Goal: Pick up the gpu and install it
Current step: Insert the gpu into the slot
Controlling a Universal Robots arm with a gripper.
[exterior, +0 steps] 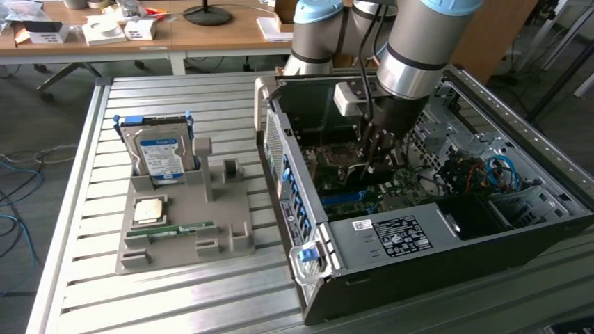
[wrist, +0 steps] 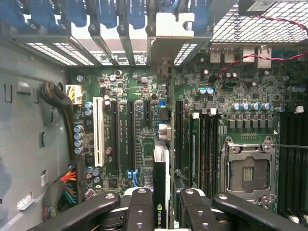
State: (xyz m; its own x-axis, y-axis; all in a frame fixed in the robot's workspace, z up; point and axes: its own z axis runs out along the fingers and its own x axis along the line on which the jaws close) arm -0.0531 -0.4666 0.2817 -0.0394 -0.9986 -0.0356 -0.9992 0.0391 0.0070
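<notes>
The gripper [wrist: 166, 201] is reaching down inside the open computer case [exterior: 390, 240], which is lying on the slatted surface [exterior: 167, 292]. Its jaws are standing partway closed, pinching the gpu [wrist: 160, 185] edge-on between the fingers [wrist: 142, 204]. The card is hanging just above the motherboard [wrist: 125, 91] - over the long black expansion slots [wrist: 131, 134], not seated.

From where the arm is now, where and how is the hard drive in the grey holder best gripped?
Probably at its top edge, from straight above, pinching the two flat faces. The hard drive stands upright in the grey holder, its lower part sits sunk in the slot, and blue rails run along its narrow sides.
</notes>
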